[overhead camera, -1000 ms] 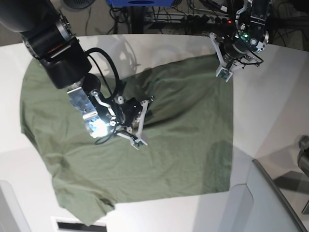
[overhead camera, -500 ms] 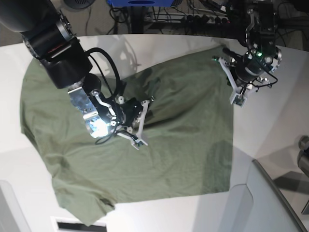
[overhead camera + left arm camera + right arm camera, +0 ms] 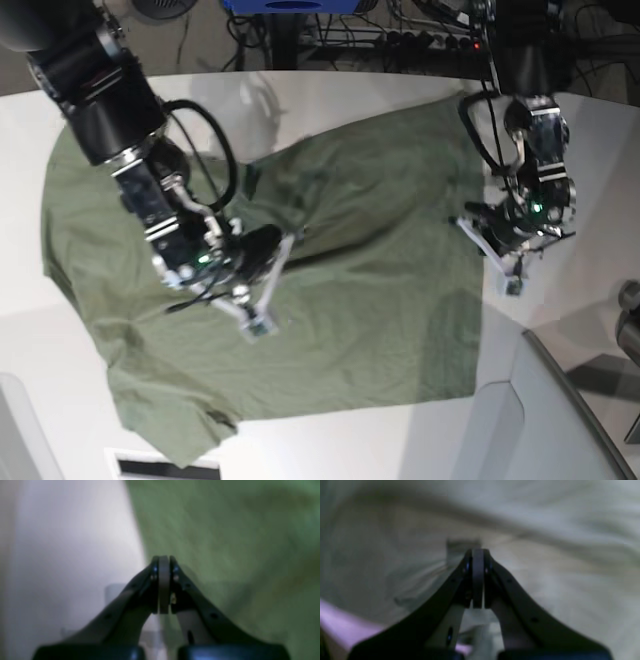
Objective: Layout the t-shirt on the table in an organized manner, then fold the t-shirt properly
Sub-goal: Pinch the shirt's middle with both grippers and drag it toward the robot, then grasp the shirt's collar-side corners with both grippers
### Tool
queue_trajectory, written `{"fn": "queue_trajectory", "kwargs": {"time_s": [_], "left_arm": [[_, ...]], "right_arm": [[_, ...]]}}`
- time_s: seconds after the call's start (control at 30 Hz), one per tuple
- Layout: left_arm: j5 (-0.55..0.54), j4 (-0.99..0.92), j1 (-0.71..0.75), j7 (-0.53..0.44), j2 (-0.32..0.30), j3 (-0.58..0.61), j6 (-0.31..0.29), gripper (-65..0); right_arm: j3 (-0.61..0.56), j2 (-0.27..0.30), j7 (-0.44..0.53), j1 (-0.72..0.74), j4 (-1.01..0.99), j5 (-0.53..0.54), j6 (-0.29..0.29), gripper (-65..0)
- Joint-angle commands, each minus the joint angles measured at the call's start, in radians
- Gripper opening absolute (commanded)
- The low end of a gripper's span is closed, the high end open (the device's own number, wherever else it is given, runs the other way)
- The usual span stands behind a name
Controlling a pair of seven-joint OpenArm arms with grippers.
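1. Base view: you have the t-shirt [image 3: 330,290] spread over most of the counter [image 3: 590,200], but a long ridge runs across its middle and the 7 o'clock corner is bunched. Judged: layout part done, no fold begun. The right tool [image 3: 258,322] sits low over the cloth near centre. The left tool [image 3: 505,270] is at 3 o'clock, at the shirt's side edge.
2. Left wrist view: you see the left tool [image 3: 163,585] clenched, pads together, nothing between them. The shirt edge runs just beside the tip, bare counter [image 3: 62,555] toward 9 o'clock; the base view bears this out.
3. Right wrist view: right tool [image 3: 477,578] also clenched and empty, over blurred folds. Contact with the cloth: you cannot tell.
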Motion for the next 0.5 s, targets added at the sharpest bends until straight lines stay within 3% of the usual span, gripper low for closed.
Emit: {"fn": "queue_trajectory", "kwargs": {"time_s": [0.0, 0.2, 0.33, 0.47], "left_arm": [[-0.005, -0.020, -0.034, -0.014, -0.014, -0.011, 0.001, -65.0], [-0.002, -0.207, -0.127, -0.109, -0.034, -0.013, 0.006, -65.0], [-0.002, -0.319, -0.169, -0.152, -0.031, -0.011, 0.006, -65.0], [0.004, -0.416, -0.196, -0.237, -0.029, -0.011, 0.009, -65.0]], "right_arm": [[0.051, 0.021, 0.012, 0.013, 0.020, 0.001, -0.021, -65.0], [0.409, 0.112, 0.024, 0.027, -0.109, -0.005, -0.029, -65.0], [0.438, 0.199, 0.087, 0.054, -0.265, -0.005, 0.038, -65.0], [0.438, 0.222, 0.101, 0.050, -0.328, -0.005, 0.052, -65.0]]}}
